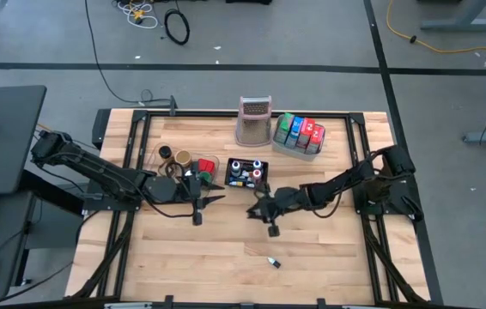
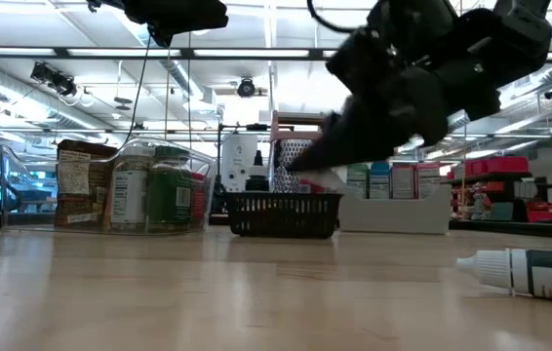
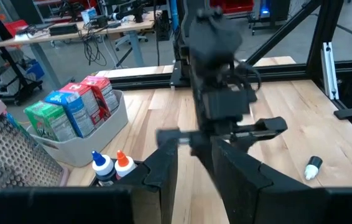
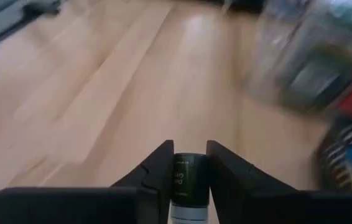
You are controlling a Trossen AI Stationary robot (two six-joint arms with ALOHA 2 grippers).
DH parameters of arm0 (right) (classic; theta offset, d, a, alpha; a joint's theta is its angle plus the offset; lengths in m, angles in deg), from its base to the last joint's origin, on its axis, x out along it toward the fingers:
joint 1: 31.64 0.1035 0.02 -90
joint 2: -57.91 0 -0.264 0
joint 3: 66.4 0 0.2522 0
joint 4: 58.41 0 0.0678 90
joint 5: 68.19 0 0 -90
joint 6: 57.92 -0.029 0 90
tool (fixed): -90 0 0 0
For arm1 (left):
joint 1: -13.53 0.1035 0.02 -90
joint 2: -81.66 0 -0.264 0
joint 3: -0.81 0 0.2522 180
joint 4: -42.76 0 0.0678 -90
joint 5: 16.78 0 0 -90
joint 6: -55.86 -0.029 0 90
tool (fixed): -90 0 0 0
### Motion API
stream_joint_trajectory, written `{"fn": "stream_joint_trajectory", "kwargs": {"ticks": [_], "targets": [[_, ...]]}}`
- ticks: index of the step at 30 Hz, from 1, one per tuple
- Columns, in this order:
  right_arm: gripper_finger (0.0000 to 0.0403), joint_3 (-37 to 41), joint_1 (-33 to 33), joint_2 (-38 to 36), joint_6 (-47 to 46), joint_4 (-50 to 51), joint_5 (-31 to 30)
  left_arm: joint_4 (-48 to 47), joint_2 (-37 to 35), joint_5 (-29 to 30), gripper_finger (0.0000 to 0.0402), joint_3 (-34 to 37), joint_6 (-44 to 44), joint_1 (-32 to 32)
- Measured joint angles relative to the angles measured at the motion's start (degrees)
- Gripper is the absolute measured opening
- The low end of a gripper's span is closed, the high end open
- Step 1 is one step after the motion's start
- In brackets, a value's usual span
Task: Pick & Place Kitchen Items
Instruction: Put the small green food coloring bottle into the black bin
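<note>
While the right gripper (image 4: pixel 190 163) is raised over the middle of the table (image 1: pixel 226 249), its fingers are clamped on a small dark-labelled bottle (image 4: pixel 187 180), which is pinched between them with its long axis running along the fingers. Which end of that bottle leads cannot be told. A second small bottle (image 1: pixel 271 262) is seen lying on its side on the bare wood at about 6 o'clock from this gripper, well apart from it; in the low view its white cap is turned toward 9 o'clock. The left gripper (image 1: pixel 215 199) is held at 9 o'clock from the right one, beside the black mesh basket (image 1: pixel 246 172), its fingers (image 3: pixel 163 168) parted and nothing between them
</note>
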Motion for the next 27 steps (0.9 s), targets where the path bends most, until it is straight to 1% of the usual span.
{"fn": "stream_joint_trajectory", "kwargs": {"ticks": [5, 8, 10, 11, 14, 16, 17, 20, 21, 23, 25, 27], "targets": [[0.0089, -0.02, -1.02, -0.04, 3.93, -9.40, -3.29, -1.60, 3.60, 0.22, 0.0110, 0.00, -0.92, 0.94], [0.0091, -0.25, -1.38, -0.09, 6.43, -15.06, -8.76, -1.68, 6.34, 0.40, 0.0109, 0.00, -0.92, 1.55], [0.0092, -1.31, -1.95, -0.09, 7.16, -18.14, -12.93, -1.37, 7.53, 2.37, 0.0109, -0.01, -1.84, 2.13], [0.0092, -2.22, -2.37, -0.13, 7.61, -19.05, -13.21, -1.50, 7.91, 3.61, 0.0109, -0.01, -2.53, 2.44], [0.0093, -6.39, -3.67, 0.51, 8.29, -17.16, -9.62, 0.21, 8.16, 6.23, 0.0109, 0.00, -2.63, 3.61], [0.0093, -9.65, -4.05, 1.73, 8.45, -13.38, -9.93, 1.83, 8.00, 6.39, 0.0109, 0.00, -2.64, 4.06], [0.0093, -11.28, -4.20, 2.39, 8.59, -10.98, -11.92, 2.42, 7.76, 6.34, 0.0109, 0.00, -2.64, 4.11], [0.0093, -15.16, -4.77, 3.89, 10.62, -1.52, -20.34, 3.25, 6.44, 6.89, 0.0109, -0.04, -3.65, 4.06], [0.0093, -16.04, -4.91, 4.30, 10.79, 1.37, -23.35, 2.96, 5.97, 7.73, 0.0110, -0.04, -3.89, 4.03], [0.0093, -16.44, -5.16, 4.37, 10.21, 3.92, -26.91, 2.61, 5.19, 10.01, 0.0109, -0.04, -3.92, 4.00], [0.0093, -16.57, -5.26, 4.35, 10.15, 4.01, -27.48, 2.66, 4.32, 11.91, 0.0110, -0.02, -4.15, 3.96], [0.0093, -16.57, -5.63, 4.31, 10.11, 4.34, -27.01, 3.08, 3.86, 12.57, 0.0110, -0.06, -4.45, 4.04]]}}
